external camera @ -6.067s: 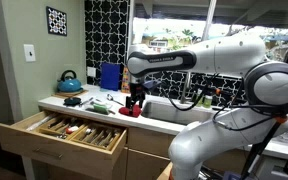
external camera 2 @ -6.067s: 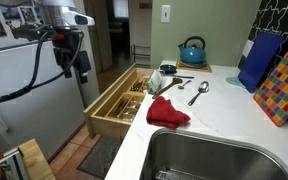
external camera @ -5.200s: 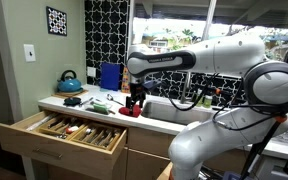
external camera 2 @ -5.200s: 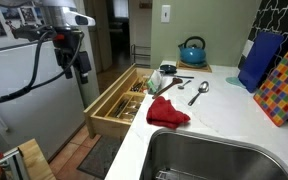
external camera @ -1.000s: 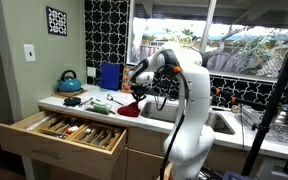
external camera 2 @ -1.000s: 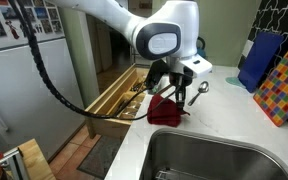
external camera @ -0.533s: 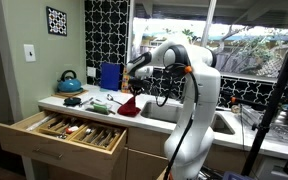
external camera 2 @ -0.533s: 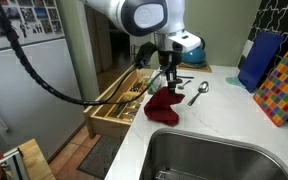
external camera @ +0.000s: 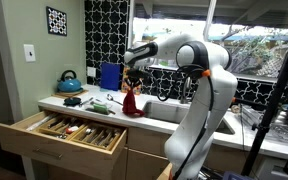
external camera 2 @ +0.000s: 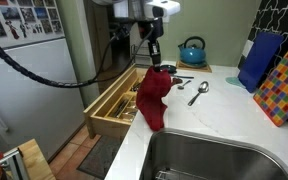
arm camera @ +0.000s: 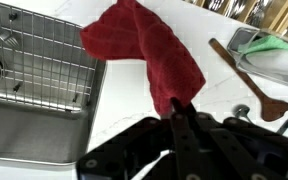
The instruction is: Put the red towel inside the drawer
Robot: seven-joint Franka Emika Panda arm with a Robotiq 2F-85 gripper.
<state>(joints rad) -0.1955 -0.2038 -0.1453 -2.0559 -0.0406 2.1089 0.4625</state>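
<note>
The red towel (external camera 2: 151, 100) hangs with its lower end still on the white counter (external camera 2: 219, 112), pinched at its top corner by my gripper (external camera 2: 154, 66), which is shut on it. In an exterior view the towel (external camera: 132, 101) hangs down onto the counter's front part, to the right of the open wooden drawer (external camera: 68, 131). The drawer (external camera 2: 112, 106) holds utensils in dividers. In the wrist view the towel (arm camera: 144, 50) drapes away from my shut fingertips (arm camera: 177, 104) over the counter beside the sink.
A steel sink (arm camera: 29, 85) lies next to the towel. A wooden spoon (arm camera: 250, 82), a metal spoon (external camera 2: 198, 93) and a green-lidded container (arm camera: 267, 47) lie on the counter. A blue kettle (external camera 2: 192, 50), a blue board (external camera 2: 256, 60) and a chequered board (external camera 2: 282, 88) stand at the back.
My gripper has risen with the towel in it. The towel is now lifted by its top, its lower end still on the counter, shifted a little toward the drawer.
</note>
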